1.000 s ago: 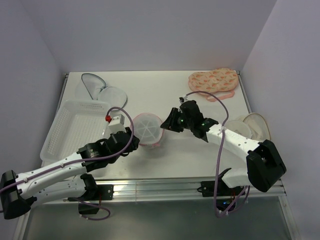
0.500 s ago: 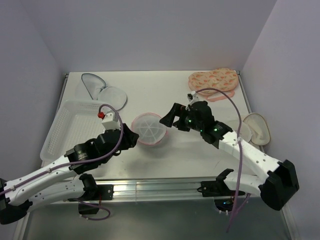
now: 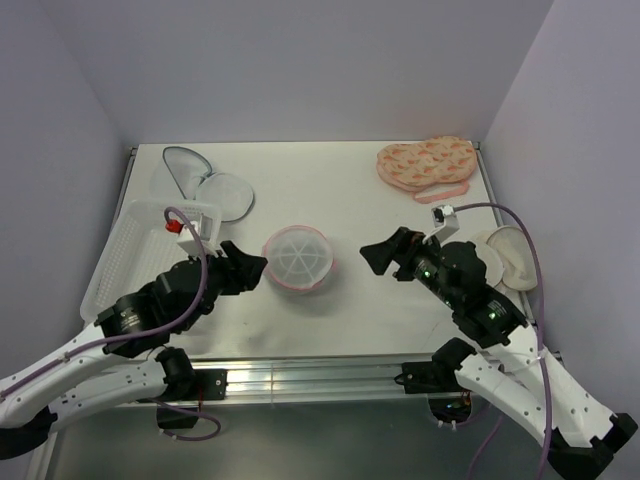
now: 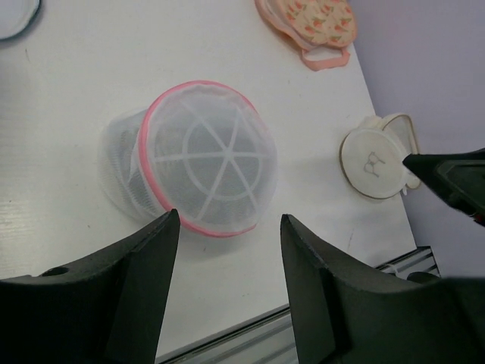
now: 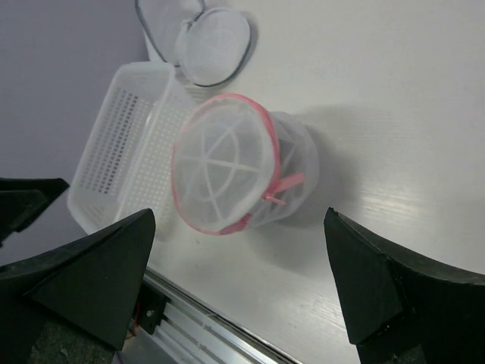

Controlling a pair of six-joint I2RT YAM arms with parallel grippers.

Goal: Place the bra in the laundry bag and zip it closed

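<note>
The laundry bag [image 3: 297, 257] is a round white mesh pouch with pink trim, lying in the middle of the table with its ribbed dome facing up. Its pink rim looks joined all the way round, and a pink zipper tab [image 5: 284, 186] sticks out at its side. The bra is hidden in every view. My left gripper [image 3: 245, 270] hangs left of the bag, open, apart from it, with nothing between its fingers [image 4: 151, 258]. My right gripper [image 3: 380, 256] stands to the right of the bag, wide open and empty. The bag [image 4: 201, 159] lies in the middle of the left wrist view, and the right wrist view shows it [image 5: 227, 163] beyond my gripper [image 5: 239, 216].
A white perforated basket [image 3: 150, 250] stands at the left. Behind it lies an open white mesh pouch with grey trim [image 3: 205, 182]. An orange patterned pouch [image 3: 425, 162] sits at the back right, and a cream round pouch [image 3: 510, 255] at the right edge.
Both grippers have let go of the bag's edges, opened and drawn back, the left one leftwards and the right one rightwards. The bag now lies alone.
</note>
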